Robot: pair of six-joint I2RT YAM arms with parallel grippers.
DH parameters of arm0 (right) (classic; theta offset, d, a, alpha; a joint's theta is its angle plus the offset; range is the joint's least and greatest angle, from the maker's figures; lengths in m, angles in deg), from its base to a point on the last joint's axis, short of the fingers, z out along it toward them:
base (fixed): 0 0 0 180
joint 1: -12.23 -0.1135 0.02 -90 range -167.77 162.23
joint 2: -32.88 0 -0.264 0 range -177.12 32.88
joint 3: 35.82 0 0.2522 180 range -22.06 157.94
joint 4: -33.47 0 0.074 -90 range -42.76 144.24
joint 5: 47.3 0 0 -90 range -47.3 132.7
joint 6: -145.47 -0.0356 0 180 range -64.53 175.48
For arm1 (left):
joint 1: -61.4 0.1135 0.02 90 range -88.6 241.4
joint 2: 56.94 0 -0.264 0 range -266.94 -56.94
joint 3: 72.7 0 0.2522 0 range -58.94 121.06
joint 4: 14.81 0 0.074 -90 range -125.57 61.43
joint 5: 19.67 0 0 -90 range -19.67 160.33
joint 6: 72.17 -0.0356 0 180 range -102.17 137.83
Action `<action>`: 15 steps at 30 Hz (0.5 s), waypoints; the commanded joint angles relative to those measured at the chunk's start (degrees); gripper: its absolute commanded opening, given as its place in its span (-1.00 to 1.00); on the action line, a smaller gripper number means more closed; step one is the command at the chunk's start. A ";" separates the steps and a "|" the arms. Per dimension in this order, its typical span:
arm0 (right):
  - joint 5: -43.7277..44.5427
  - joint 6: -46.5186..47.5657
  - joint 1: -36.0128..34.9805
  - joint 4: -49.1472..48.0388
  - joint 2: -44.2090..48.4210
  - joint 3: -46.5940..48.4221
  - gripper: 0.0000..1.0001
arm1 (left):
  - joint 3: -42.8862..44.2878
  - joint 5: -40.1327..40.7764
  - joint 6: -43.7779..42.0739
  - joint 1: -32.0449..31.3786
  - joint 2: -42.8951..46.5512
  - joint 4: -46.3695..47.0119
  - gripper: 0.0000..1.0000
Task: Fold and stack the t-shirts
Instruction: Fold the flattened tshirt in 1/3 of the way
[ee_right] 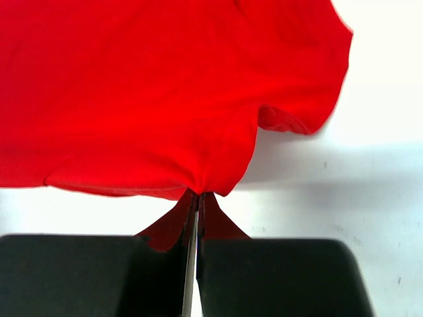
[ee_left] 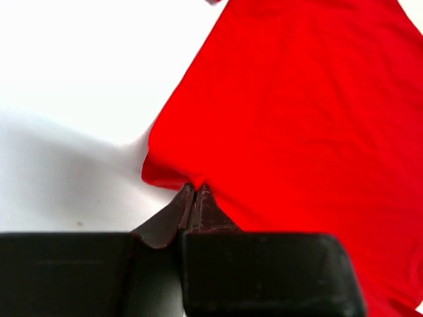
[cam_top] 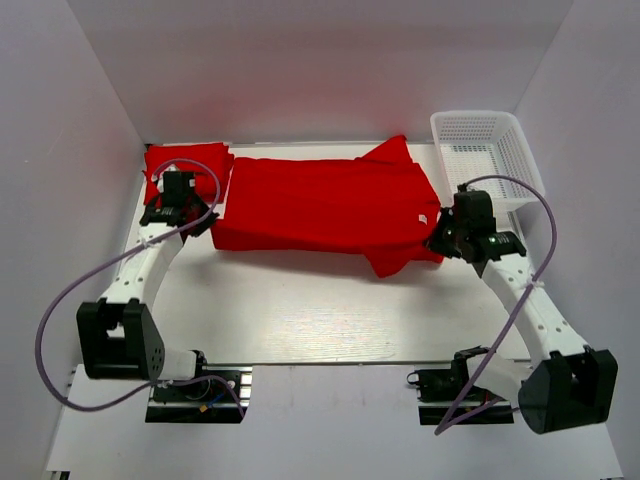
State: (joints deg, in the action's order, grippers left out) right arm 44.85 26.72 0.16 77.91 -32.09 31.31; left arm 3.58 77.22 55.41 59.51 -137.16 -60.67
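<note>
The left gripper (ee_left: 194, 198) is clamped tight on a pinch of red cloth, its two dark fingers (ee_left: 205, 208) pressed together with only a thin fold of fabric between them. The pinch sits at the edge of the t-shirt (cam_top: 320, 205), at its left end as the top view shows it. The right gripper (ee_right: 197, 201) is clamped the same way, jaws together on a small gather of the shirt's right end, and the cloth fans out from that gather in shallow creases. In the top view this hold is just beside the small white neck tag (cam_top: 422, 218). Between the two holds the shirt's near edge is stretched lengthwise above the far half of the white table (cam_top: 300, 320), the rest sloping down behind it. One short sleeve (cam_top: 390, 151) points toward the back wall and the other sleeve (cam_top: 395, 258) toward the arm bases. At the back left corner, just beyond the left gripper, a second red cloth (cam_top: 185, 162) lies flat on the table, touching or nearly touching the stretched shirt's left end; whether it is one folded shirt or several I cannot tell. A white mesh basket (cam_top: 480, 130) stands at the back right corner, beside the right end of the shirt and behind the right arm's wrist.
</note>
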 commanded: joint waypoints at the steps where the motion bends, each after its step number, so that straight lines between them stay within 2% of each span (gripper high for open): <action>1: -1.54 -0.87 0.12 1.93 2.83 -2.21 -1.00 | -3.80 0.58 -0.14 -0.04 4.19 0.19 -1.00; 3: -1.19 0.36 0.21 1.58 2.83 -2.30 -1.00 | -4.51 0.57 -0.14 -0.04 4.20 1.07 -1.00; 8: 1.88 1.42 0.56 -2.46 -0.94 0.68 -1.00 | 0.14 3.21 0.39 -0.04 -1.41 0.54 -1.00; 15: 3.39 3.88 0.65 -4.04 -13.50 8.50 -1.00 | 9.53 4.79 0.91 -0.04 -13.19 1.60 -1.00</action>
State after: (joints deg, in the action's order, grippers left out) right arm 46.12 28.71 0.24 76.86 -42.88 35.63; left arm 8.48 79.06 55.61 59.44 -149.01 -60.50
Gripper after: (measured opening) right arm 0.010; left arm 0.112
